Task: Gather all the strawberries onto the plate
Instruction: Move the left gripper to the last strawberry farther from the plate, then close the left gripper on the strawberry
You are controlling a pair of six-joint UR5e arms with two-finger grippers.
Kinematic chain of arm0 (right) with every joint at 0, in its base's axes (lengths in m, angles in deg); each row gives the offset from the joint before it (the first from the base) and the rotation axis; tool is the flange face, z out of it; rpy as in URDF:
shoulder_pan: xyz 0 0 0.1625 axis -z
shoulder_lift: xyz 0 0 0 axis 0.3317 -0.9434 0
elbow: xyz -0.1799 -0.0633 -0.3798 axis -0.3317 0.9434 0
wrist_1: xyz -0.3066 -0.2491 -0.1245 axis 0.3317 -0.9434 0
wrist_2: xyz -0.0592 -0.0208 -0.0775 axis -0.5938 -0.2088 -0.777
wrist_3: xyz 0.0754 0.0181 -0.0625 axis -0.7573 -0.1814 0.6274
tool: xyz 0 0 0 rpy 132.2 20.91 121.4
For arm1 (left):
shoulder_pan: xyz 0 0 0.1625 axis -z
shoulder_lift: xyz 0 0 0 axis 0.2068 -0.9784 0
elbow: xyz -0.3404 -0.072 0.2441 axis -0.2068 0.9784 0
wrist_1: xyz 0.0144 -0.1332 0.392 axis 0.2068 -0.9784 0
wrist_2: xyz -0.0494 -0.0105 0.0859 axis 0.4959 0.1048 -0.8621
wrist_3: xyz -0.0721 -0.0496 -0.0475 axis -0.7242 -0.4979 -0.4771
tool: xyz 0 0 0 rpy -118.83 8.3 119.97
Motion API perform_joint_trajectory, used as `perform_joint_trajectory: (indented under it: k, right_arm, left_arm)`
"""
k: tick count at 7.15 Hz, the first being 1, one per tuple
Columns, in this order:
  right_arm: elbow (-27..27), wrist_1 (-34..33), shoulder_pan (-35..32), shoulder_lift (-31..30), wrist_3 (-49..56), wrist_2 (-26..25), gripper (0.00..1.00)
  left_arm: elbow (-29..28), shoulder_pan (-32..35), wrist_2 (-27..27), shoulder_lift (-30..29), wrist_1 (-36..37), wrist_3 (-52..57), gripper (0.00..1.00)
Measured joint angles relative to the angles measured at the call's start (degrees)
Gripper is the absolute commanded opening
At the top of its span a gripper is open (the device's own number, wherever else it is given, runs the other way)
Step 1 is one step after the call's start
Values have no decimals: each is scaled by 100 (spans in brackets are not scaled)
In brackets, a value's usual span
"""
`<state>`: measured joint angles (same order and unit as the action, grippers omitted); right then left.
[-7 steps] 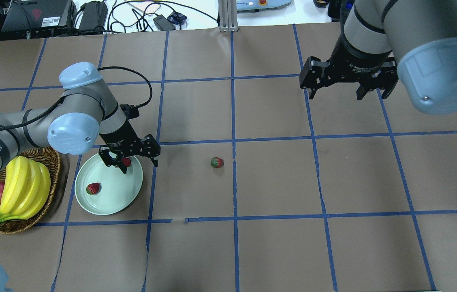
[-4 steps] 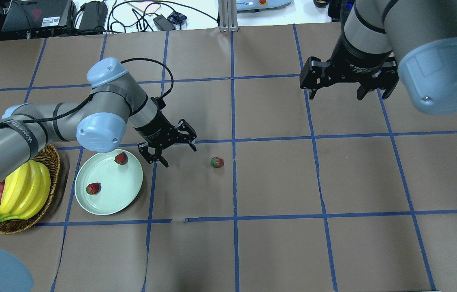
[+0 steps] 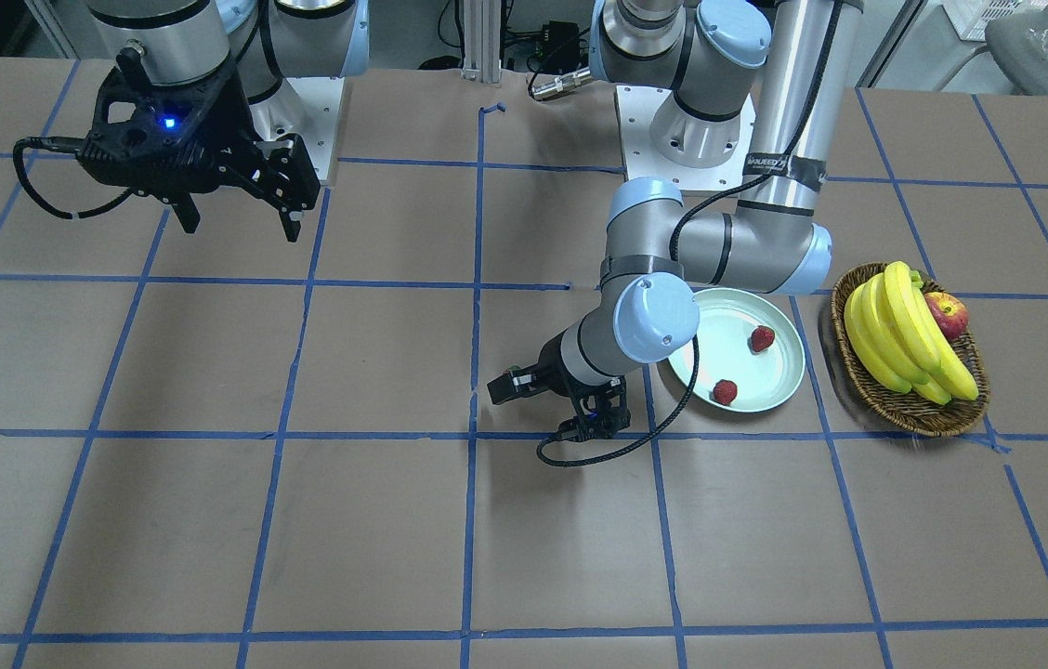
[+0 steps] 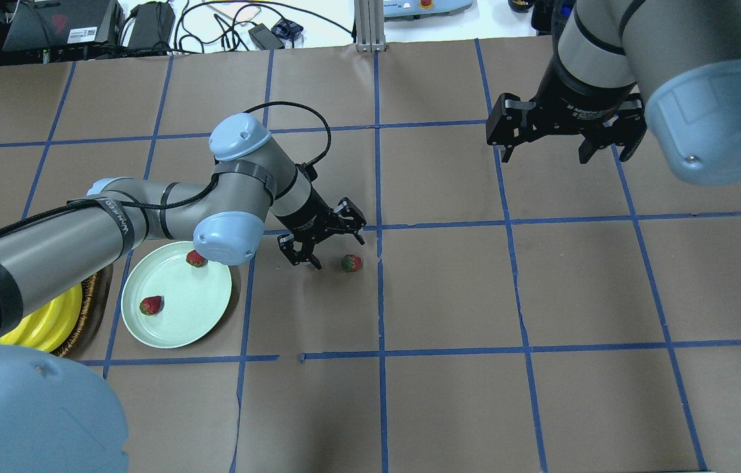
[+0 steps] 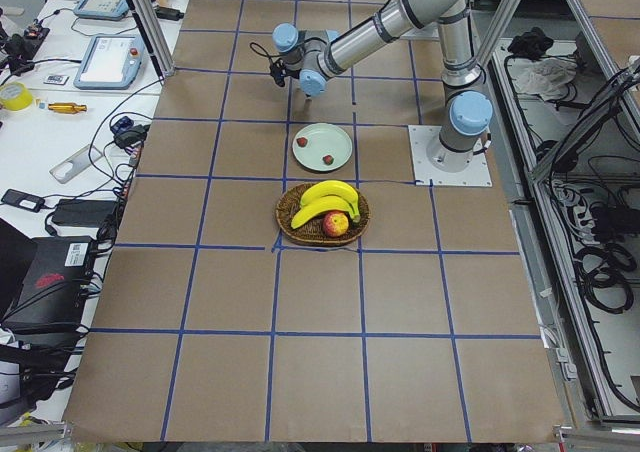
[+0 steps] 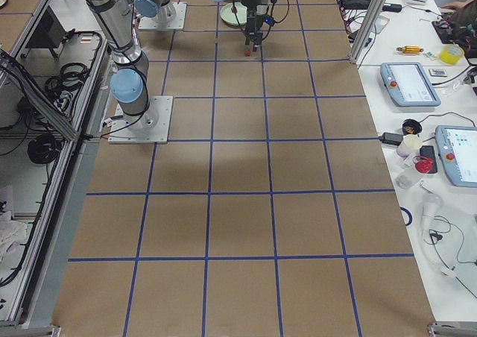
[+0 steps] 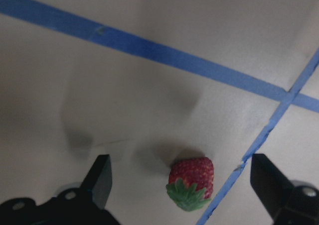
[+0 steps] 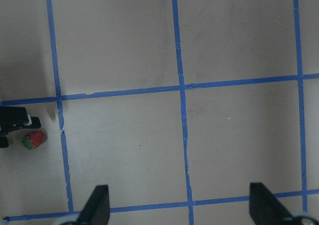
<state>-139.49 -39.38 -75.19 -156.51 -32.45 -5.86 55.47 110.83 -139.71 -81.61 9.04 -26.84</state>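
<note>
The pale green plate (image 4: 180,315) holds two strawberries (image 4: 196,258) (image 4: 151,305); they also show in the front view (image 3: 762,338) (image 3: 725,392) on the plate (image 3: 719,348). A third strawberry (image 4: 351,263) lies on the brown table right of the plate. My left gripper (image 4: 339,253) is open and empty, low over this strawberry. In the left wrist view the strawberry (image 7: 192,182) lies between the spread fingers (image 7: 99,177). In the front view the left gripper (image 3: 543,407) hides it. My right gripper (image 4: 564,152) is open and empty, high over the far right.
A wicker basket (image 3: 910,423) with bananas (image 3: 896,325) and an apple (image 3: 947,314) stands beside the plate, on the side away from the table's middle. The left arm covers most of it in the overhead view. Blue tape lines cross the table. Cables and devices lie beyond the far edge.
My left gripper released a strawberry on the plate, then moved right from over the plate to the third strawberry. The right arm has not moved.
</note>
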Motion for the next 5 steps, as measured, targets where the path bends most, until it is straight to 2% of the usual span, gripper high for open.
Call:
perform_joint_trajectory:
  k: [2,3,5]
  right_arm:
    - [0,5,0,0,0,-2,100]
    - [0,9,0,-4,0,-6,100]
    - [-2,12,0,-7,0,0,100]
  left_arm:
    - [0,91,-189,-21,46,-241,74]
    - [0,109,-213,-13,45,-326,67]
    - [0,172,-218,-7,29,-473,68]
